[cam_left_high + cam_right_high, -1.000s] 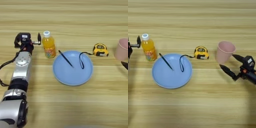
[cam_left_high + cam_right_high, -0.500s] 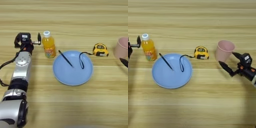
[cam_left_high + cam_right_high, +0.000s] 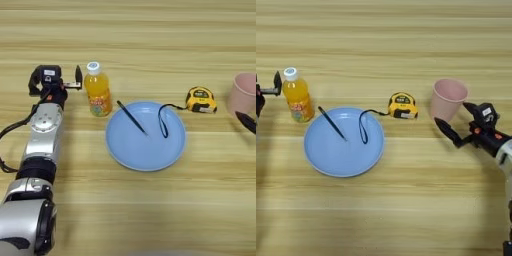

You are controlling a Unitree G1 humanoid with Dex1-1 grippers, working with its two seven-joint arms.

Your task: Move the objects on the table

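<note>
Right gripper [image 3: 455, 120] open; fingers spread around the lower side of the pink cup [image 3: 448, 98], near finger [image 3: 447, 133] just below its base, far finger [image 3: 472, 108] beside its right wall. Contact: cannot tell. Cup upright on the wooden table [image 3: 406, 210]. Left of the near finger: yellow-and-black tape measure [image 3: 402, 106], its black cord loop [image 3: 363, 127] lying on the blue plate [image 3: 344, 142]. Thin black stick [image 3: 331, 123] on the plate's left part. Orange-drink bottle [image 3: 296, 95] upright, well apart from the fingers, beyond the plate's left rim.
</note>
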